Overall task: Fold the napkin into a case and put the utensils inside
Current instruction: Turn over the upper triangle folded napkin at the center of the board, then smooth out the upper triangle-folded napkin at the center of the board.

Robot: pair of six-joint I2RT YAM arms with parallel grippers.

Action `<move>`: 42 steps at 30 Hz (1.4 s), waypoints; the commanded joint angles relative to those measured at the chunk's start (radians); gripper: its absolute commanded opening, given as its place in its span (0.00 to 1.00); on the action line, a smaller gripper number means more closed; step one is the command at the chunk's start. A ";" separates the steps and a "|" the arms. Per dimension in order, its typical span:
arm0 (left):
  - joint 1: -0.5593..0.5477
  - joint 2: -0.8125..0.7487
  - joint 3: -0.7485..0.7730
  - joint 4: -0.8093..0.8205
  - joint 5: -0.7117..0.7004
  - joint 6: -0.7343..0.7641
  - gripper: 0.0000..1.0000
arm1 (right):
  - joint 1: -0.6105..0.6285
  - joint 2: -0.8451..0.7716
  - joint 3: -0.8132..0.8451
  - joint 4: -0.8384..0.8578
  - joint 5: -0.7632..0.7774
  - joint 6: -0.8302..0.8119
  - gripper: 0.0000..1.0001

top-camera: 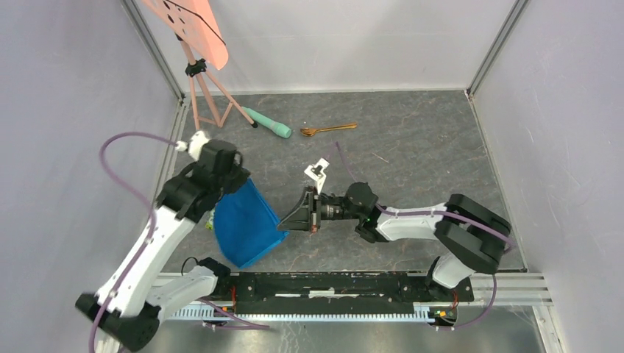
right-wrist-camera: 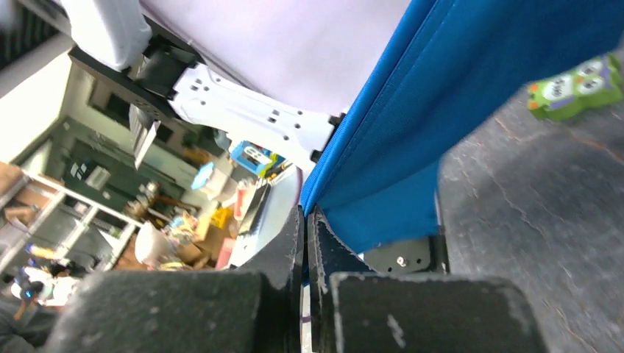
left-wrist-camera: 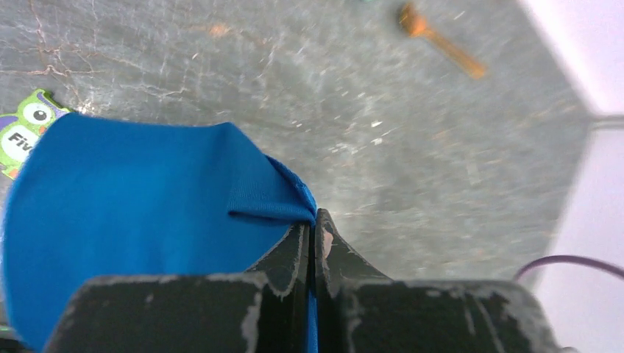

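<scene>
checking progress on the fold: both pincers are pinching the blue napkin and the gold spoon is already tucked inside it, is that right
Not quite. The left pincer and the right pincer do both pinch the blue napkin, but the gold spoon is not inside it. It lies bare at the far side of the table, beside the mint-green cylinder. The top external view shows this.

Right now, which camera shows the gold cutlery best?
The top external view: the utensils lie whole and sharp there. The left wrist view catches them blurred at its top edge; the right wrist view misses them entirely.
</scene>
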 commanded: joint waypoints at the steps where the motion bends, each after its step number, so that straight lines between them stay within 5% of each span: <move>1: -0.013 0.265 0.002 0.168 -0.104 0.180 0.02 | -0.066 0.117 -0.207 0.466 -0.204 0.290 0.01; 4: -0.045 0.469 0.006 0.352 -0.033 0.258 0.02 | -0.145 0.204 -0.346 0.691 -0.220 0.361 0.00; 9: -0.088 0.787 0.097 0.540 0.103 0.356 0.02 | -0.284 0.310 -0.486 0.731 -0.297 0.288 0.01; 15: -0.134 0.978 0.192 0.636 0.188 0.389 0.02 | -0.366 0.292 -0.571 0.438 -0.316 0.042 0.01; 19: -0.159 1.027 0.223 0.668 0.250 0.401 0.05 | -0.394 0.172 -0.553 0.026 -0.243 -0.213 0.01; 22: -0.166 1.043 0.232 0.682 0.306 0.402 0.11 | -0.415 0.062 -0.511 -0.325 -0.131 -0.394 0.15; 29: -0.178 0.939 0.222 0.668 0.448 0.439 0.49 | -0.474 -0.240 -0.425 -0.873 0.163 -0.639 0.53; 34: -0.174 0.766 0.113 0.646 0.522 0.465 0.60 | -0.473 -0.324 -0.413 -0.903 0.178 -0.627 0.66; 42: -0.155 0.556 -0.080 0.584 0.532 0.496 0.66 | -0.466 -0.283 -0.286 -0.841 0.228 -0.563 0.68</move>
